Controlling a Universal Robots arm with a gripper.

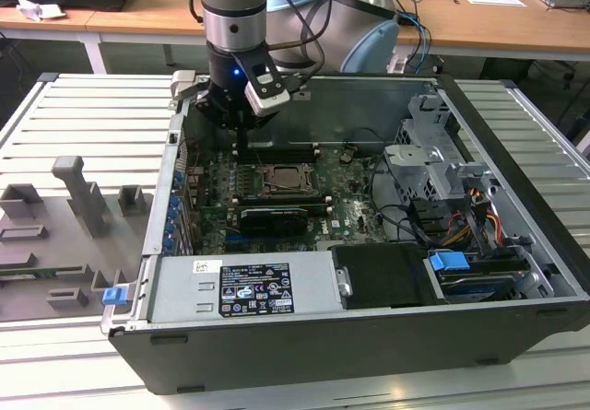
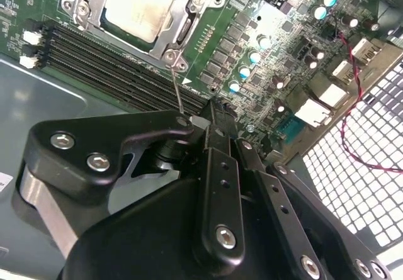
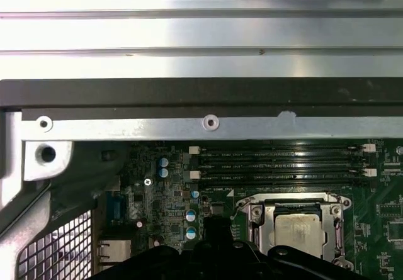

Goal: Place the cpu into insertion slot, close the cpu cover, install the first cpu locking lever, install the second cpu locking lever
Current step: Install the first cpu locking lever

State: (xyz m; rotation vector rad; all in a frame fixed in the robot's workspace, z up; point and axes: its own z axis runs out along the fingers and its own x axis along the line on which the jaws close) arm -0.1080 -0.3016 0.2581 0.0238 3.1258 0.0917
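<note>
1. Nearest in the exterior view, the grey power supply lies along the front wall of the open computer case, at about seven o'clock from the socket.
2. Just behind it, the long black card lies across the green circuit board, at six o'clock of the socket and close to it.
3. The cpu sits flat in the insertion slot with its pale face up. The cpu cover is folded down around it and frames that face in both wrist views.
4. The long memory slots run just beside the socket, at twelve o'clock of it in the exterior view.
5. In the second wrist view, a thin metal lever slants from the cover's tab to the gripper's tip. I cannot tell whether they touch.
6. The gripper hangs low over the board at ten o'clock from the cpu, near it. The jaws are clenched.
7. The drive cage stands at three o'clock of the socket. Grey fixtures sit on the ribbed table at nine o'clock, and a wooden desk lies farthest back.
</note>
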